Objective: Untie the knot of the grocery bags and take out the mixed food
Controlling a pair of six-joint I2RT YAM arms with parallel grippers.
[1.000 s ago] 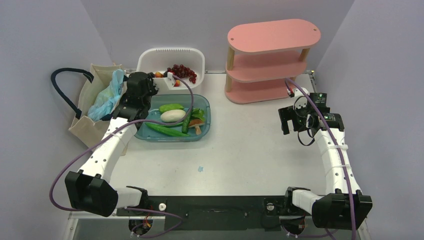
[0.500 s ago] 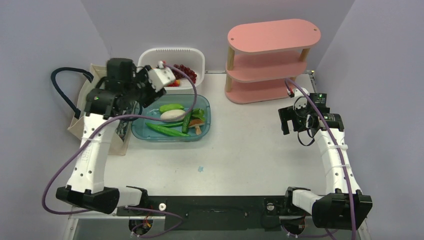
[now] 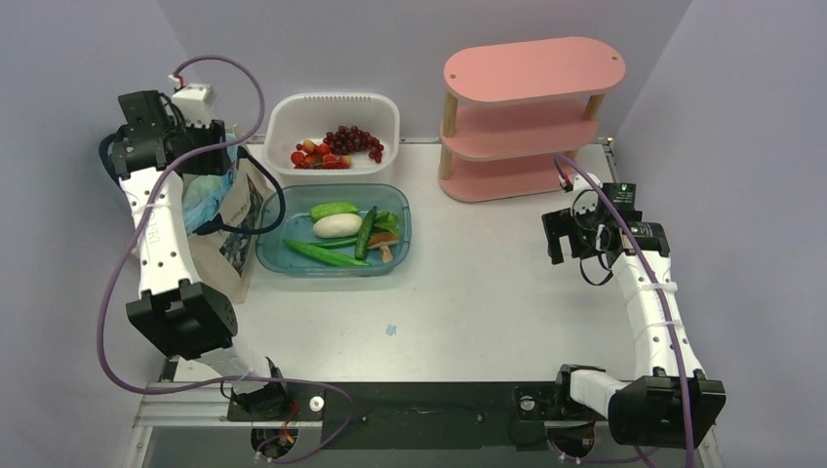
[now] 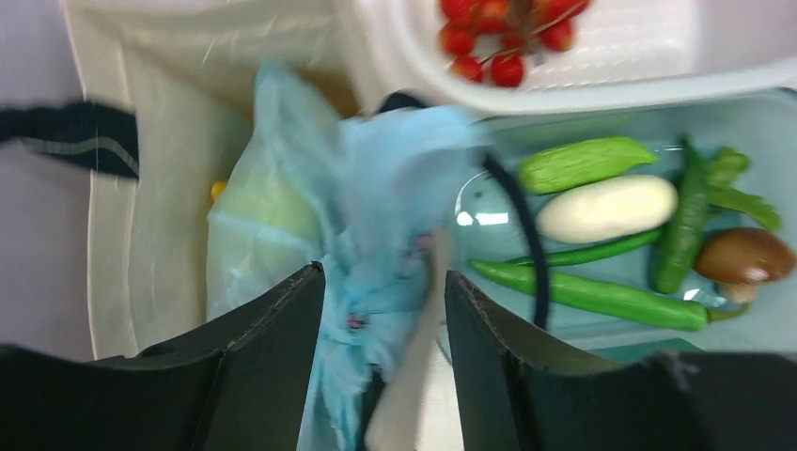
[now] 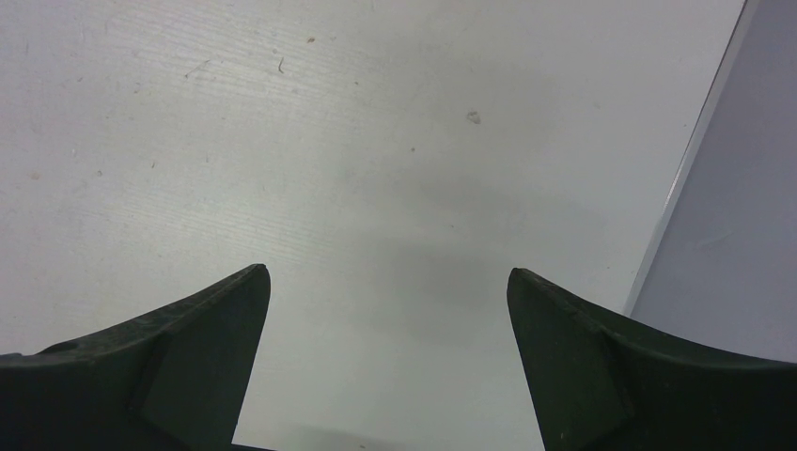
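The beige canvas tote (image 3: 226, 244) with navy handles (image 3: 268, 195) stands at the table's left and leans on the teal tub. The crumpled light blue plastic bag (image 3: 200, 200) sits in it. My left gripper (image 3: 200, 151) hangs above the tote. In the left wrist view its jaws (image 4: 383, 272) stand apart, and the blue bag's bunched top (image 4: 376, 216) lies blurred below them, so I cannot make out the knot. A pale green shape (image 4: 263, 211) and a yellow bit (image 4: 218, 191) show inside. My right gripper (image 3: 556, 234) is open over bare table (image 5: 376, 141).
A clear teal tub (image 3: 400, 239) of green vegetables, a white oval vegetable and a mushroom sits right of the tote. A white slotted basket (image 3: 332, 105) with grapes and red fruit stands behind it. A pink three-tier shelf (image 3: 527, 117) is at the back right. Walls close in on both sides.
My left arm swung left above the tote, and its jaws opened. The tote stayed about where it was. The right arm stayed still.
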